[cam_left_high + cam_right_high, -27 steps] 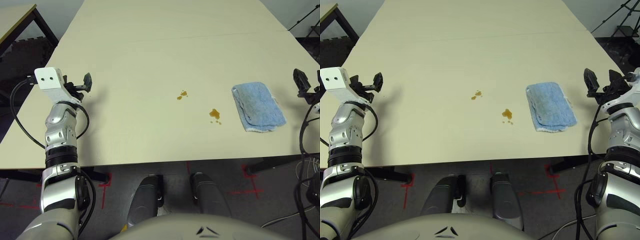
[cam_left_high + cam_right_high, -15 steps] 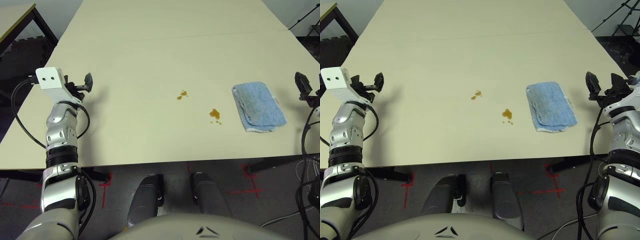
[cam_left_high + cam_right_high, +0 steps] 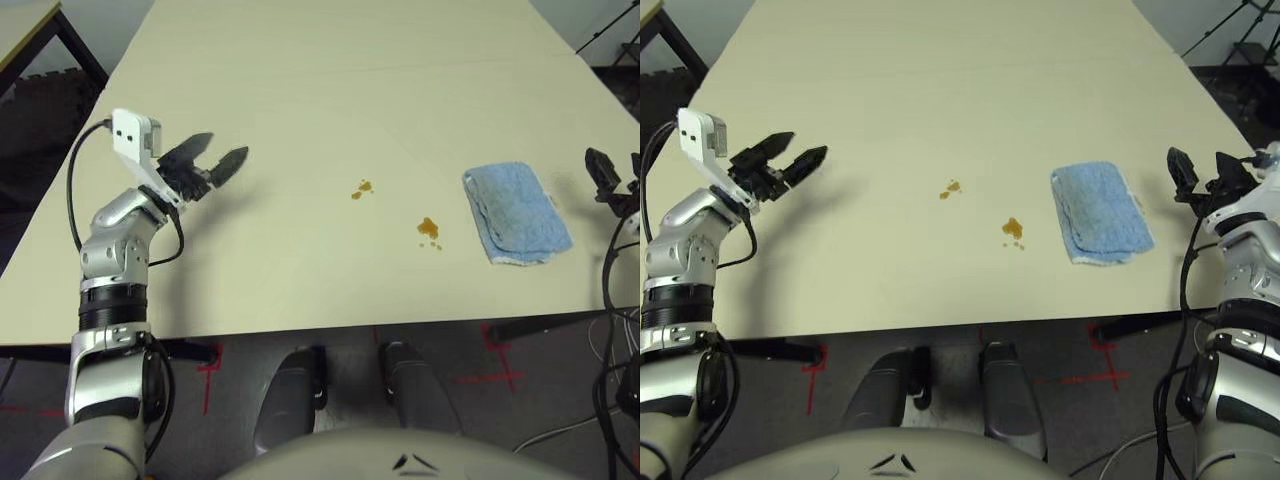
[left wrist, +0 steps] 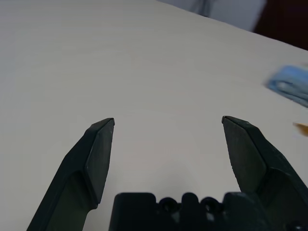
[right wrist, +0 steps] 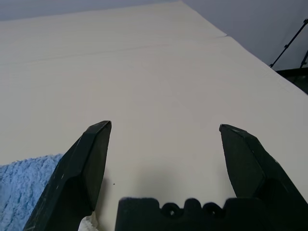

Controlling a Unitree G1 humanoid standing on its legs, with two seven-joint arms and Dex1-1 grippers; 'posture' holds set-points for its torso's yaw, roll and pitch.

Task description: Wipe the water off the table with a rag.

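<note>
One folded rag [image 3: 517,215], light blue with white edging, lies flat on the right part of the pale bench [image 3: 300,260], just beside the larger blotch of water [image 3: 428,228] and apart from it; a smaller orange-brown blotch [image 3: 365,186] lies farther off and to the left. To the right of the rag stands the right hand [image 3: 1199,153], its two black fingers spread wide with nothing between them. Well to the left of both blotches, the left hand [image 3: 229,142] is likewise spread and empty. Wiping is judged not to have begun, and picking up the rag appears to be the step in hand. Principal hazards: a right hand lowered too little may pinch only the top layer, so that the soft cloth unfolds or slips free; one lowered too far may press its fingers against the hard bench. A low sideways approach could push the rag leftward into the larger blotch before it is gripped. Too light a stroke may smear the liquid and scatter the small drops around each blotch; too short a stroke may miss the smaller, farther one. Black cables [image 3: 1185,275] beside the right arm might brush the near edge during a leftward sweep.
</note>
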